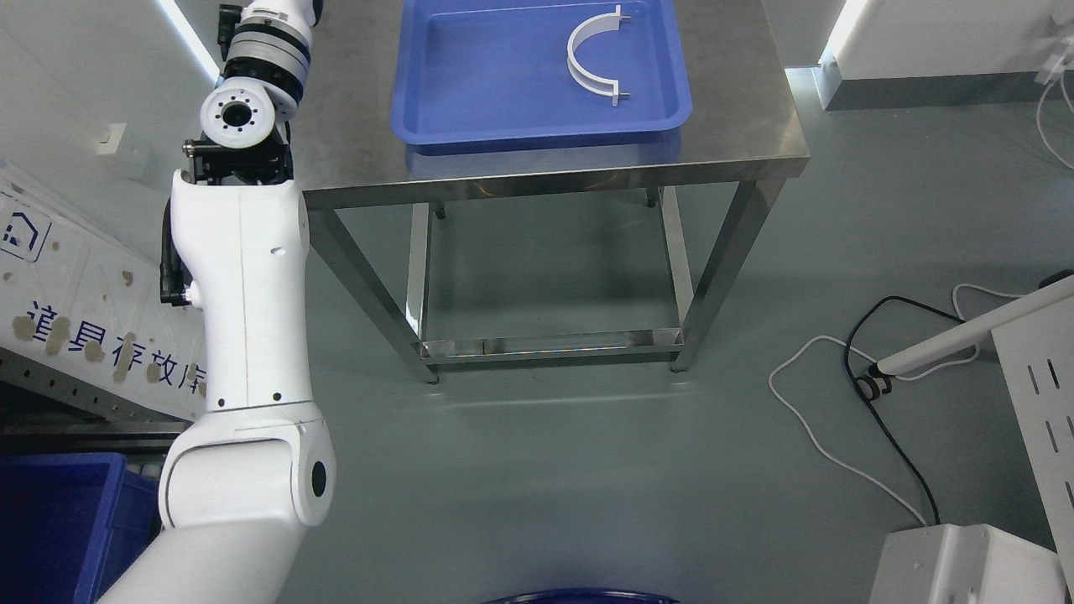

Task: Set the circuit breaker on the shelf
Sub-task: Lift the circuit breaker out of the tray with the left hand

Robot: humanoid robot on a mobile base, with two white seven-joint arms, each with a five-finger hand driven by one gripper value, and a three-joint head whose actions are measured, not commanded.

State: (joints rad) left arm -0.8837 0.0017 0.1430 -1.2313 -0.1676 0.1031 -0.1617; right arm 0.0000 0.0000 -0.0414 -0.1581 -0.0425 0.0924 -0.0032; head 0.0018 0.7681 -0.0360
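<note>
My left arm rises from the lower left and reaches up past the top edge of the head view; its hand is out of frame. A blue tray sits on a steel table at the top. In the tray lies a white half-ring clamp. No circuit breaker shows in this view. The right arm is out of view.
The table's steel legs and lower frame stand on the grey floor. White and black cables lie on the floor at right. A white panel with printed characters leans at left. A blue bin is at the lower left.
</note>
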